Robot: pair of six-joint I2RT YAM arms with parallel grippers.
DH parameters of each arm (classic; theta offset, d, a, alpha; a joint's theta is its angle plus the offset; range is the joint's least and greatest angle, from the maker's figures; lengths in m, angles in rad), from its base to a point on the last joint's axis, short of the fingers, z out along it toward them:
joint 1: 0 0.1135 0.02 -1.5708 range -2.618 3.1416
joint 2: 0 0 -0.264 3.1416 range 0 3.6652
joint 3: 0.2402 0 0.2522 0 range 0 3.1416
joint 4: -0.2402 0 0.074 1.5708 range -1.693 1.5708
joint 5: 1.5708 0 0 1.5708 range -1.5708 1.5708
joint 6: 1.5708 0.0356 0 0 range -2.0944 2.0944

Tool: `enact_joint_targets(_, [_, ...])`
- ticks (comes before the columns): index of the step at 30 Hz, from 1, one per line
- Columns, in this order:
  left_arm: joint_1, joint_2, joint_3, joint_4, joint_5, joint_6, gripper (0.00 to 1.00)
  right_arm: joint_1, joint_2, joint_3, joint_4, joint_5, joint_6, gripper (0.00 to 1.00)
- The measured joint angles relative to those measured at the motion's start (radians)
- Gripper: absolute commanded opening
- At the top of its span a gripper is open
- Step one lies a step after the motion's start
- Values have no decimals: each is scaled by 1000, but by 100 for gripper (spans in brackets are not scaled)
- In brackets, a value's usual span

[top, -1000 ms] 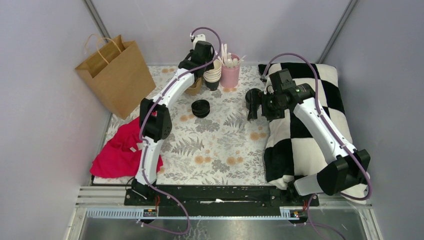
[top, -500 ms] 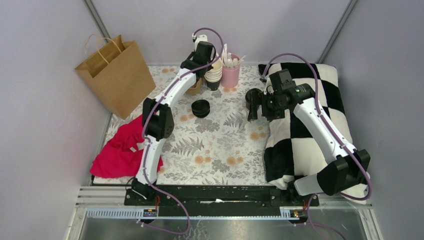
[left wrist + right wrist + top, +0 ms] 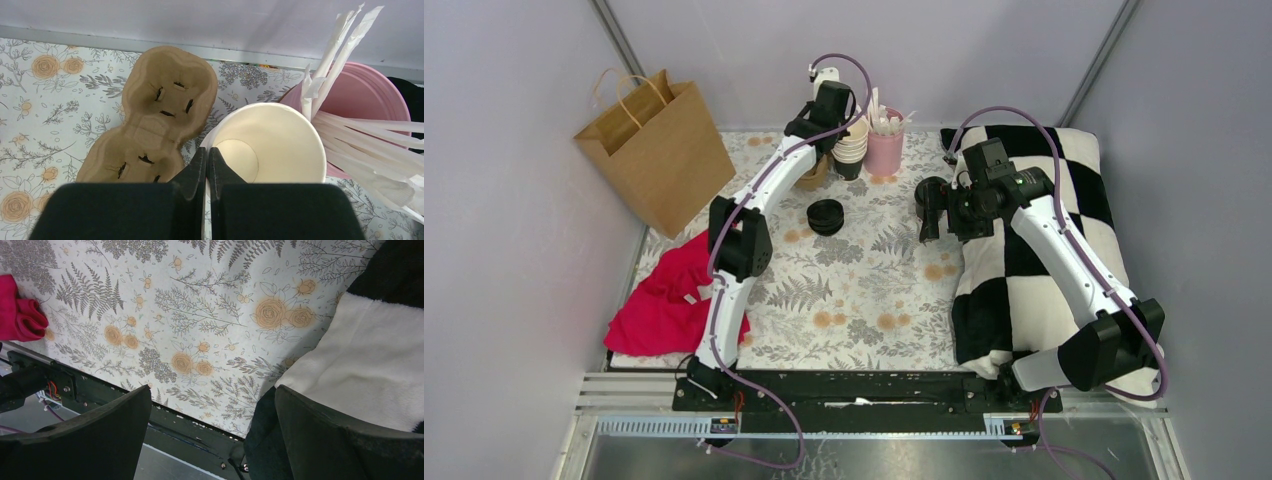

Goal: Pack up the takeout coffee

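cup [image 3: 272,142] upright, mouth up, axis vert | L grip [image 3: 207,153] pinches rim

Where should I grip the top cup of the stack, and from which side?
Its near rim wall, at a slant, one finger inside: the top cup stands upright, mouth open; the pink straw holder crowds its right, the carrier its left.

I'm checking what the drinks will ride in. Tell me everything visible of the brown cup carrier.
The cup carrier is brown moulded pulp, with two rounded cup sections, each cut with short slits. It lies flat, holding nothing, on the floral tablecloth near the back wall, set diagonally. The open paper cup is just right of it in the left wrist view; tablecloth shows between them.
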Motion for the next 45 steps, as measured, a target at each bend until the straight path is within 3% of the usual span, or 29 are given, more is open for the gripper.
enact_joint_targets(15, [29, -60, -23, -34, 29, -93, 0, 0, 0, 0, 0, 0, 0, 100])
enact_joint_targets(24, [80, -266, -308, 82, 112, -165, 0, 0, -9, -17, 25, -3, 2, 100])
enact_joint_targets(35, [6, -282, -366, 191, 171, -163, 0, 0, -16, -43, 34, -5, 2, 100])
enact_joint_targets(45, [64, -336, -329, 140, 172, -155, 0, 0, -16, -41, 34, -5, 2, 100])
